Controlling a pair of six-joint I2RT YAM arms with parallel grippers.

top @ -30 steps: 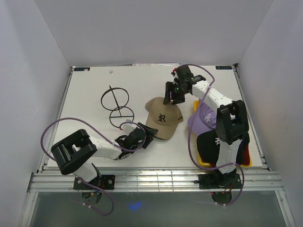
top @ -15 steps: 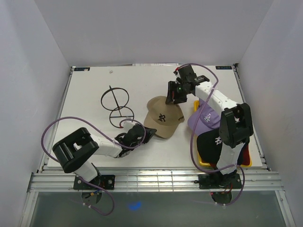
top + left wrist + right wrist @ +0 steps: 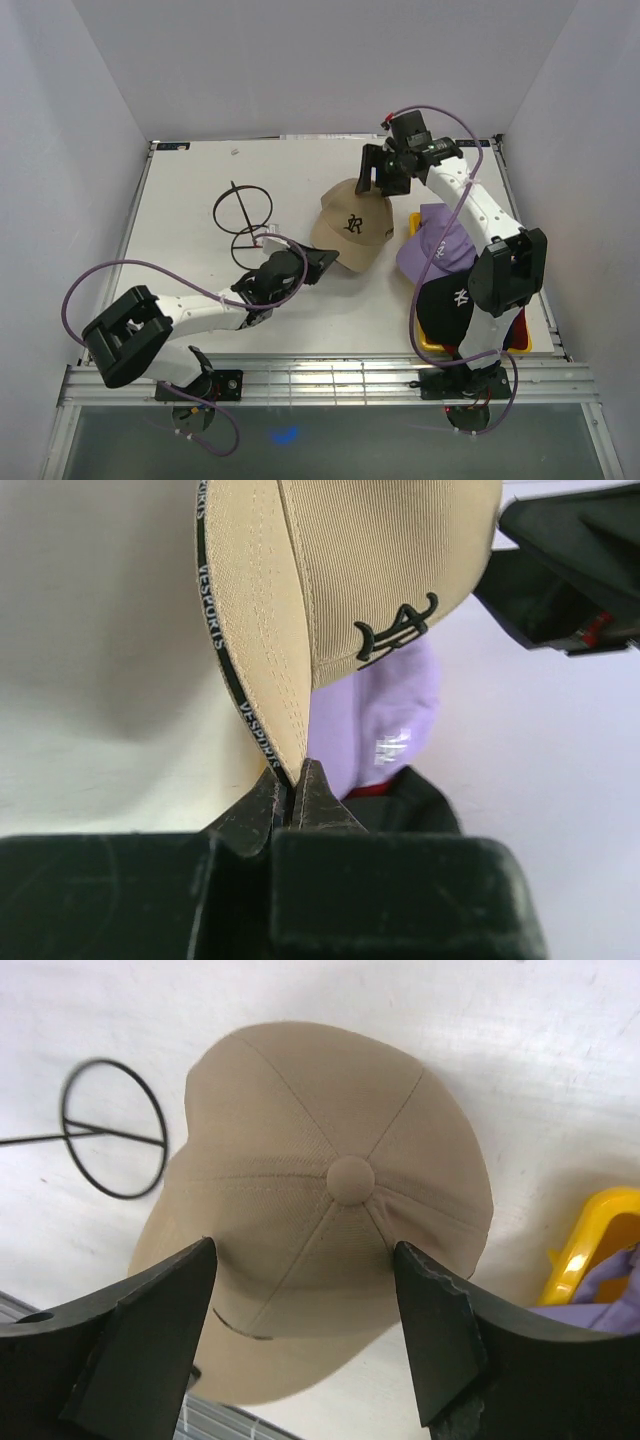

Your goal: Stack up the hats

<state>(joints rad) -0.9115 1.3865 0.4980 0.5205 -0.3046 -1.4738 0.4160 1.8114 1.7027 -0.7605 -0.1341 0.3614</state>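
Left gripper [image 3: 297, 780] — clenched on the brim edge of the tan fabric baseball cap [image 3: 352, 225], right of centre held up above the white worktop [image 3: 180, 180]. Right gripper [image 3: 303, 1250] — released, its 2 fingers spread either side of the cap's crown.

A black wire stand [image 3: 236, 215] on the white table [image 3: 180, 180]; yellow tray [image 3: 429, 345] opposite.
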